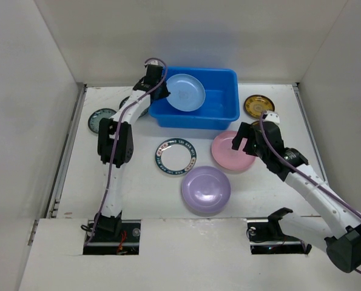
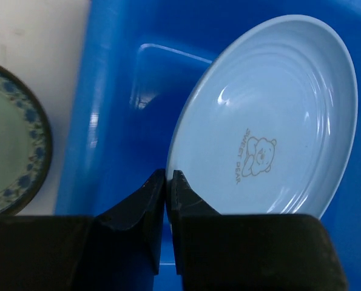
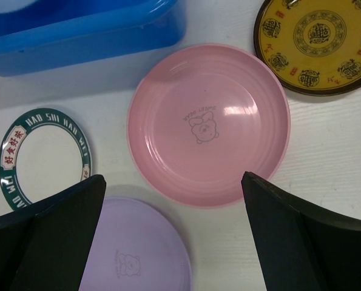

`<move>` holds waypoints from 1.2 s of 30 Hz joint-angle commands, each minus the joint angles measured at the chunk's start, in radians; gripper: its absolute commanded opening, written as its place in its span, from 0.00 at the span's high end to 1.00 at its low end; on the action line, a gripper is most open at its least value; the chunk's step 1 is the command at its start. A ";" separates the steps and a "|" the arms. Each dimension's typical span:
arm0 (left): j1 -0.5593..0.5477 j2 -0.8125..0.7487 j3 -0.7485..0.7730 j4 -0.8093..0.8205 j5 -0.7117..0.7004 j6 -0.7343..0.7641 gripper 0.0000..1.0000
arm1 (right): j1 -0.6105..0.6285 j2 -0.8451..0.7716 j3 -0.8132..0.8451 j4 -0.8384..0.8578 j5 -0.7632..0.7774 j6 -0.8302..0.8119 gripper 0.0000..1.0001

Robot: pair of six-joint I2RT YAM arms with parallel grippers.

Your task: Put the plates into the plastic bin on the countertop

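Note:
My left gripper (image 1: 161, 91) is shut on the rim of the light blue plate (image 1: 186, 92) and holds it tilted over the blue plastic bin (image 1: 226, 77). In the left wrist view the jaws (image 2: 168, 179) pinch the plate's edge (image 2: 271, 121) above the bin's floor (image 2: 125, 91). My right gripper (image 1: 242, 143) is open and empty, hovering over the pink plate (image 1: 229, 153); it also shows in the right wrist view (image 3: 208, 124). The lavender plate (image 1: 205, 188), the white plate with a dark patterned rim (image 1: 176, 156), the yellow-gold plate (image 1: 258, 105) and a teal patterned plate (image 1: 100, 118) lie on the countertop.
White walls close in the countertop on the left, back and right. The bin stands at the back centre. In the right wrist view the bin's corner (image 3: 83, 36) is at the upper left, the yellow-gold plate (image 3: 317, 42) at the upper right, the lavender plate (image 3: 138, 248) below.

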State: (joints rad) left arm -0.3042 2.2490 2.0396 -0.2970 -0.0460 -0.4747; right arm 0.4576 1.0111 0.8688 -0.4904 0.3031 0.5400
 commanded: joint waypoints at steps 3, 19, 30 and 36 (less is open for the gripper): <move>-0.037 0.030 0.080 0.156 0.080 0.096 0.93 | -0.012 -0.054 0.026 -0.033 0.011 0.011 0.00; -0.101 0.063 0.079 0.170 0.075 0.185 0.36 | -0.207 -0.055 -0.094 -0.185 0.018 0.106 0.00; -0.235 -0.429 -0.069 0.105 -0.250 0.303 0.00 | -0.274 -0.020 -0.281 -0.010 -0.188 0.253 0.03; -0.344 -0.791 -0.434 0.055 -0.532 0.283 0.00 | -0.316 -0.011 -0.343 0.088 -0.179 0.311 0.14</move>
State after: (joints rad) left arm -0.6289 1.5536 1.7523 -0.1810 -0.3706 -0.1986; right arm 0.1654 0.9966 0.5369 -0.5121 0.1341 0.7937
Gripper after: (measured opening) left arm 0.997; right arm 0.869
